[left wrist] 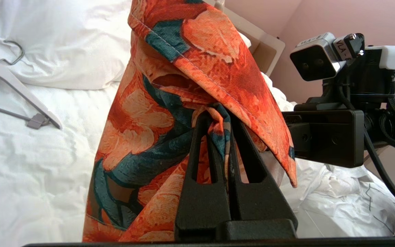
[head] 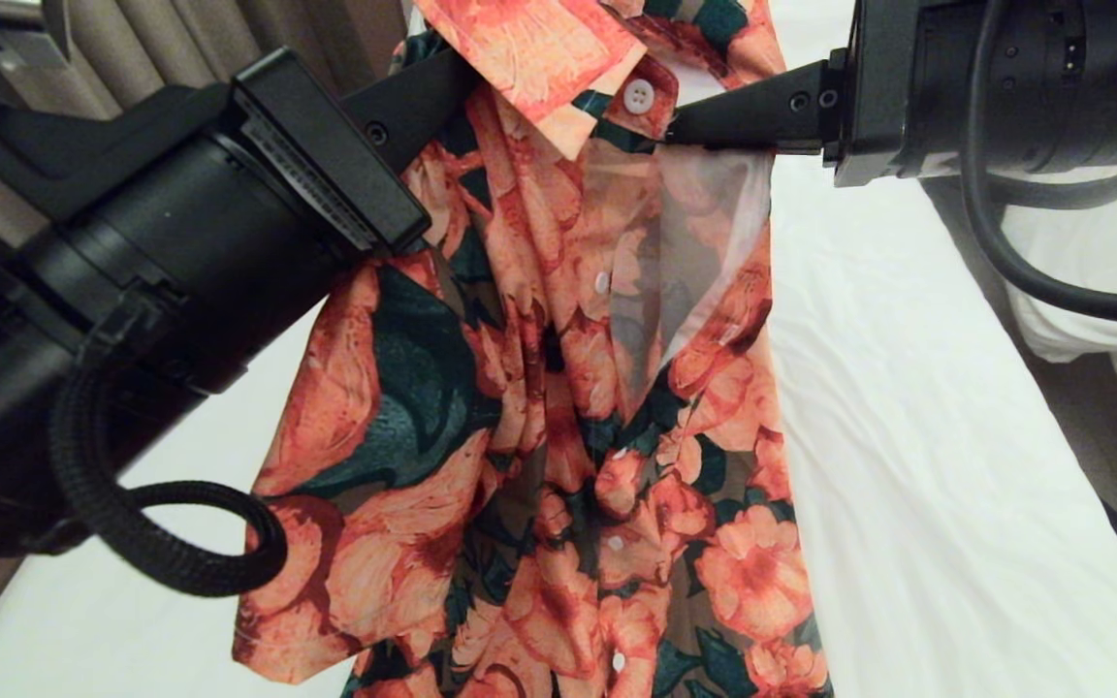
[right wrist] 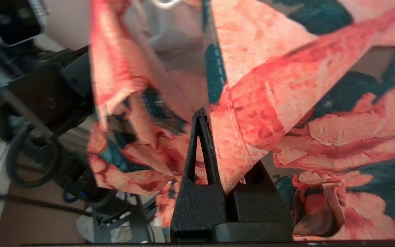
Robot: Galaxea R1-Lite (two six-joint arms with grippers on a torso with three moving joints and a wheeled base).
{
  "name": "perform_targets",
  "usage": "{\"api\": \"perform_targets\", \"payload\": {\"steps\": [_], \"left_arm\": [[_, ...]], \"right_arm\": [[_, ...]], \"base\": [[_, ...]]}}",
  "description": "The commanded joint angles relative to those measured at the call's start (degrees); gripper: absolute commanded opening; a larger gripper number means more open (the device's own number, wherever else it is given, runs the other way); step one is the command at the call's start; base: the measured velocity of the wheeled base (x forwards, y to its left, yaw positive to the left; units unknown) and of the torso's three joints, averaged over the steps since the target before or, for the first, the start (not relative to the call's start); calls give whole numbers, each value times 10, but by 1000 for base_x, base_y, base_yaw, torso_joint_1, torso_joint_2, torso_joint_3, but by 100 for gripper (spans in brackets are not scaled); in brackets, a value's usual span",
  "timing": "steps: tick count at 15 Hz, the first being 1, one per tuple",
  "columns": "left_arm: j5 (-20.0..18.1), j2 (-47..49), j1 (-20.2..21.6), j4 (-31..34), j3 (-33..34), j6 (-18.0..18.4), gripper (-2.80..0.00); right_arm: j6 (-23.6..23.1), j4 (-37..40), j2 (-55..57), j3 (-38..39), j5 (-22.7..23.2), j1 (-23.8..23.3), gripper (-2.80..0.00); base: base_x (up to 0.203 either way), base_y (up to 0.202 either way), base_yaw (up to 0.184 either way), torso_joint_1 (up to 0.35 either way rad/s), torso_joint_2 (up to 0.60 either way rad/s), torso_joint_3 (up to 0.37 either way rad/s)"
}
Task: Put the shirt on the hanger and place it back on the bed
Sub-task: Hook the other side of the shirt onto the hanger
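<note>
Head view: I hold the shirt (head: 558,407) up over the bed (head: 908,436) (collar spread), left gripper (head: 452,92) and right gripper (head: 689,126) fingers clamped on it.

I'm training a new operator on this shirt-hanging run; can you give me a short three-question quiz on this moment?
1. True or false: both grippers are shut on the shirt.
2. Where does the hanger lie? A) on the white bed B) inside the shirt C) in the right gripper
3. Fill in: the left gripper pinches the fabric just under the shirt's ____.

Key: 1 true; 2 A; 3 collar
</note>
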Motion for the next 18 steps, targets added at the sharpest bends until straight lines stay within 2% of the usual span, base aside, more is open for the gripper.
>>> {"api": "perform_targets", "payload": {"steps": [1,3,5,6,11,14,18], "left_arm": [[1,-1,0,-4,0,-1,-280],[0,1,-1,-4,2,0,-280],[0,2,-2,-4,2,-1,-280],[0,2,-2,-4,1,-1,-280],[0,3,-1,-4,0,-1,-280],[0,3,-1,-4,0,-1,-280],[0,3,-2,-4,0,-2,-280]], "right_arm": [[1,2,0,0,-11,1,-280],[2,7,-1,0,-35,1,-280],[-1,16,-4,2,-37,1,-280],[-2,18,-7,2,-37,6,0],[-1,84,-14,-9,-40,22,0],[-3,188,-11,-59,-90,29,0],[-4,202,-11,-59,-112,29,0]], "base": [[0,0,0,0,0,0],[0,0,0,0,0,0],[0,0,0,0,0,0],[0,0,0,0,0,0],[0,0,0,0,0,0],[0,0,0,0,0,0],[0,0,0,0,0,0]]}}
